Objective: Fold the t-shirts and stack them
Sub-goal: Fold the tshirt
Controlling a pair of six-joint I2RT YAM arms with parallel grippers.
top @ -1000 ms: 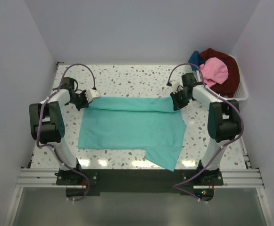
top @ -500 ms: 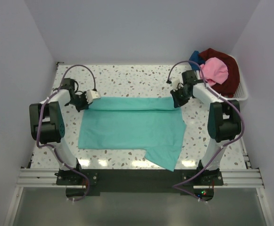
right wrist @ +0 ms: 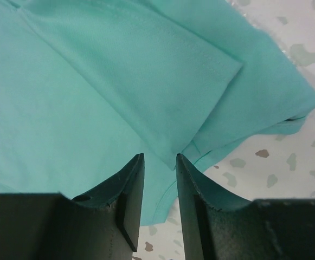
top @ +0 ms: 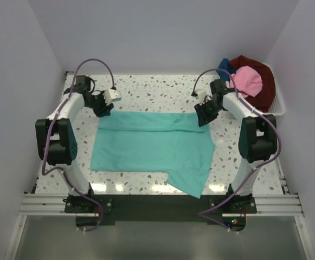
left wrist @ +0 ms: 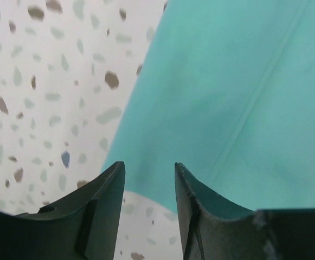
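Teal shirt [top: 149, 143] is spread flat in the middle of the surface [top: 146, 89], its far edge doubled over in a neat band, and the worry is that band. The cloth is soft, so a pincer dipping low could catch only the top layer and drag the fold crooked. A corner also juts out at the near right, and it will throw the next fold lopsided if nobody squares it. The left pincer [top: 105, 110] hovers just off the far-left corner, jaws partly open with only bare surface and the shirt's edge between them. The right pincer [top: 202, 118] hangs over the far-right corner, jaws narrowly parted and gripping nothing, but close above the cloth, so a careless sideways sweep could snag it. Both arms reach forward with elbows high and out and wrists tipped inward and down. The pink shirt [top: 246, 81], dark red shirt [top: 263, 89] and blue shirt [top: 223, 66] are heaped in the basket [top: 279, 107] at the far right.
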